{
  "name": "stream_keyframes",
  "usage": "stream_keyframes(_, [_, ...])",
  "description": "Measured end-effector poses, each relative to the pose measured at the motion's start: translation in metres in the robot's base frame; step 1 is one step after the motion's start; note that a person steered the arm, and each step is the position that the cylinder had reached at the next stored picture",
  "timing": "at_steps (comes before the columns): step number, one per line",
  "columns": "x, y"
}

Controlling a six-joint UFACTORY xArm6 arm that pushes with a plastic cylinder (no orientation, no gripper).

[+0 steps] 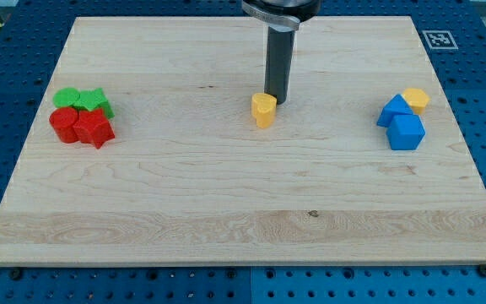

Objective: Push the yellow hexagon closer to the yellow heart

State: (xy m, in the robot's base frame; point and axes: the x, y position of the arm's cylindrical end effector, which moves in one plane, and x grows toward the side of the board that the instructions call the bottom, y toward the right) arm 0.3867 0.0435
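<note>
Rod and tip: the arm carries no gripper, so nothing opens, closes or holds; its straight dark rod comes down from the far edge of the view and ends at my tip (276,101), resting on the pale wooden board (226,194) just beside the small yellow heart-shaped block (264,110), at that block's far-right shoulder. Whether tip and heart actually touch cannot be told.

Task object: the small yellow hexagonal block (415,99) lies well apart, near the board's right edge, at the far-right corner of a cluster it forms with two blue blocks, a blue block (392,111) to its left that it seems to touch and a second blue block (407,132) nearer the viewer. Their exact shapes are hard to make out.

Other objects: at the left edge sit two green blocks (83,100) and two red blocks (81,127), bunched together and out of the way.

Handling, as a judgement: the hexagon appears to be a light, rigid piece, likely to slide freely on smooth wood and to turn if pushed off-centre. It cannot be gripped, only shoved. The sensible contact is the middle of its right-hand face, the side away from the heart, so that the push runs leftward. The adjoining blue block stands partly in that line and may be carried along or deflect the hexagon; an approach from the far right could ease it clear first.
</note>
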Motion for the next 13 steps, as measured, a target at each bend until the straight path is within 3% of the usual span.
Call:
stream_keyframes(3, [-0.056, 0.106])
stream_keyframes(8, [-0.035, 0.241])
stream_keyframes(11, [0.022, 0.245])
stream_keyframes(13, [0.000, 0.213])
